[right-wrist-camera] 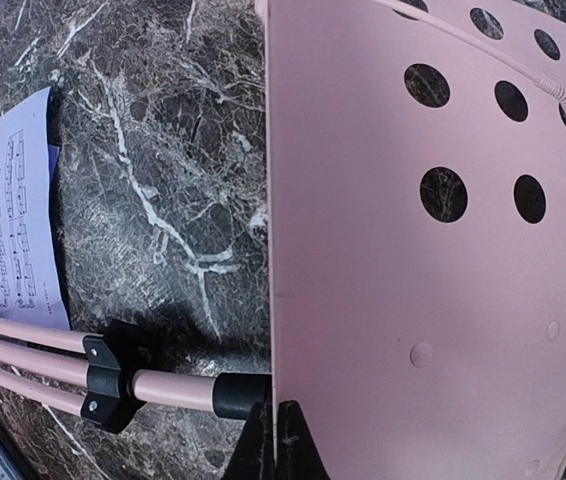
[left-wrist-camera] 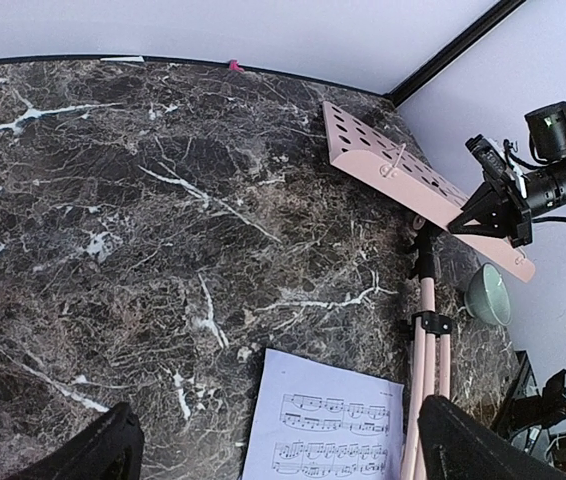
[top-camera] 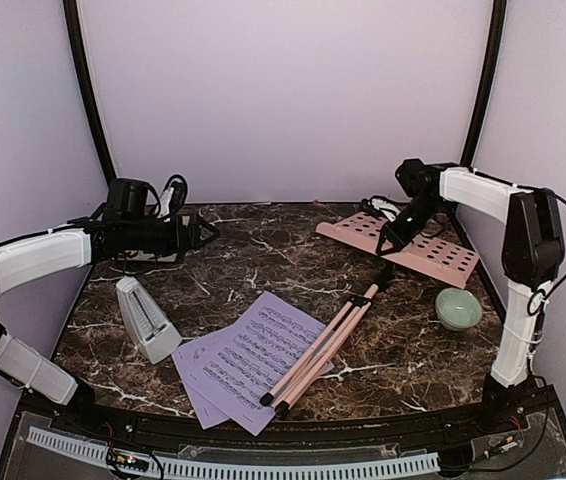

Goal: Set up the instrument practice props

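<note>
The pink music stand lies on its side on the marble table, its perforated tray (top-camera: pixel 418 250) at the back right and its folded legs (top-camera: pixel 318 350) pointing toward the front. The legs rest across two lavender sheet-music pages (top-camera: pixel 238 365). The white-grey metronome (top-camera: pixel 146 318) lies on its back at the left. My right gripper (top-camera: pixel 395 238) is shut on the tray's edge; in the right wrist view the gripper (right-wrist-camera: pixel 277 435) pinches the pink tray (right-wrist-camera: pixel 393 260). My left gripper (top-camera: pixel 203 232) hovers open and empty at the back left, also showing in its wrist view (left-wrist-camera: pixel 278 410), above a page (left-wrist-camera: pixel 323 430).
A small pale green bowl (top-camera: pixel 458 307) sits at the right, close to the right arm's base, and shows in the left wrist view (left-wrist-camera: pixel 490 293). Lavender walls and black corner posts enclose the table (top-camera: pixel 263 260). A cable rail runs along the front edge.
</note>
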